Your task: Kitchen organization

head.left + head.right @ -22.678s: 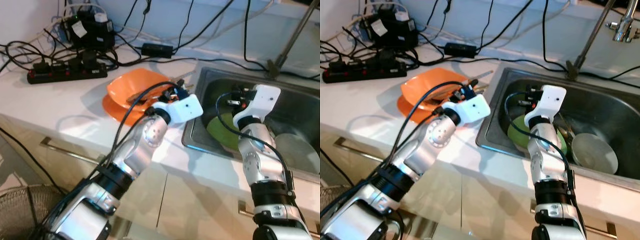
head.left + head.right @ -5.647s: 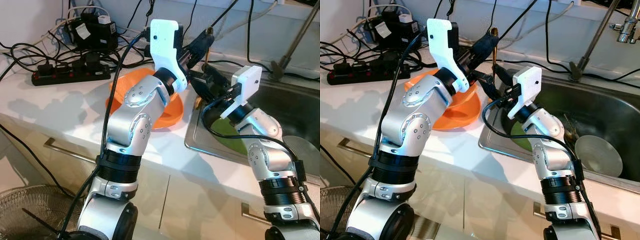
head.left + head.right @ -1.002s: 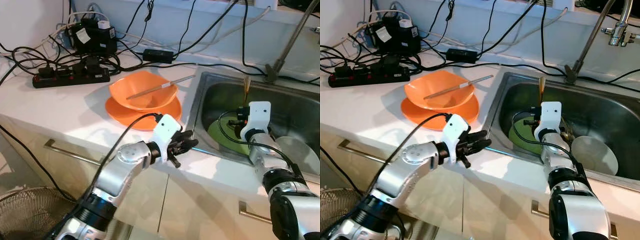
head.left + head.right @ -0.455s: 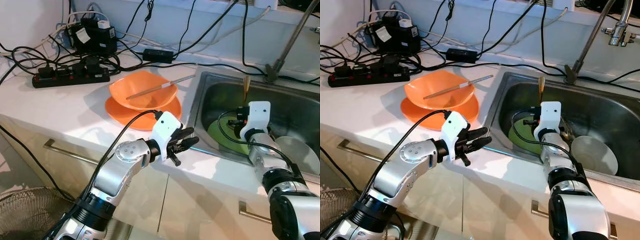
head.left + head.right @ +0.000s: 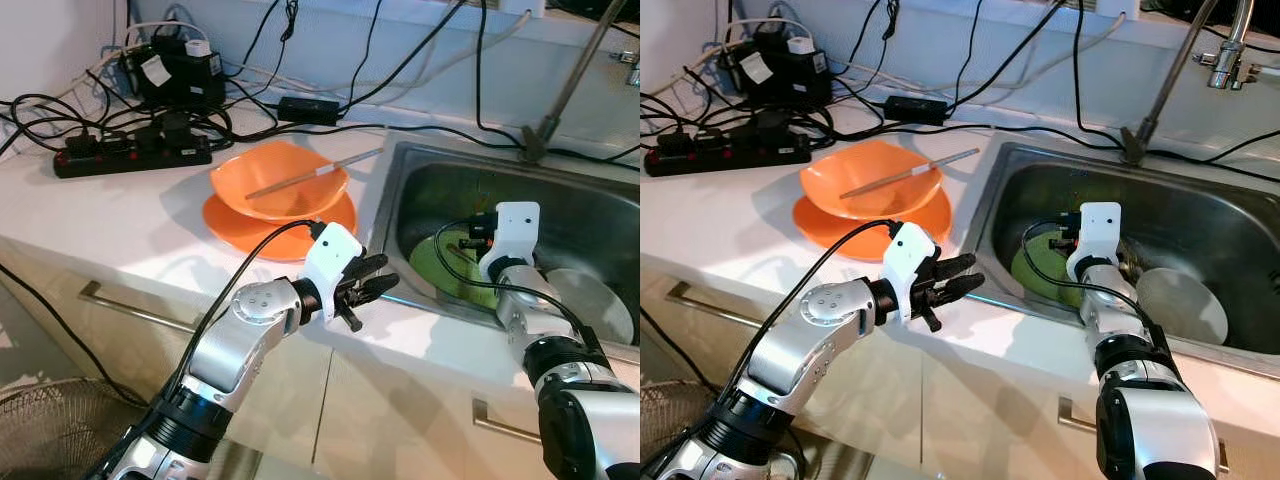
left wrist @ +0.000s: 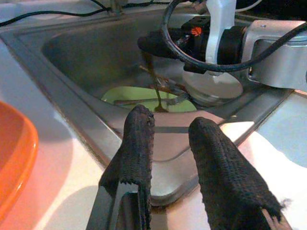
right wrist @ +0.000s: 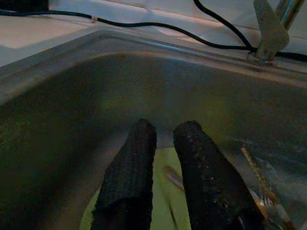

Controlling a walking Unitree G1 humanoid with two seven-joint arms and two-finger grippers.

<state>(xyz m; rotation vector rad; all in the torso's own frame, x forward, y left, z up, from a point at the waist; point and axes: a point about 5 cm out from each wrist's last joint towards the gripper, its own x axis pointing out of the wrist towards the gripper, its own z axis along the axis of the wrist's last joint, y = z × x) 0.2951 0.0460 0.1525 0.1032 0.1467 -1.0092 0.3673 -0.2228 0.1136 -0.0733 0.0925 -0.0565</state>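
Reaching into the sink (image 5: 420,180), the right gripper (image 7: 160,158) — fingers slightly parted, empty — has just let go of a utensil over the green plate (image 5: 1035,270) and should now draw back, while the left gripper (image 6: 170,143), spread, idles at the counter (image 5: 130,215) edge.

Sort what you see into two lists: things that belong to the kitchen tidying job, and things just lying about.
Job: orange bowl on orange plate; utensil across the bowl; green plate and white bowl in the sink.

Lying about: power strip; black adapter; cables; tap.
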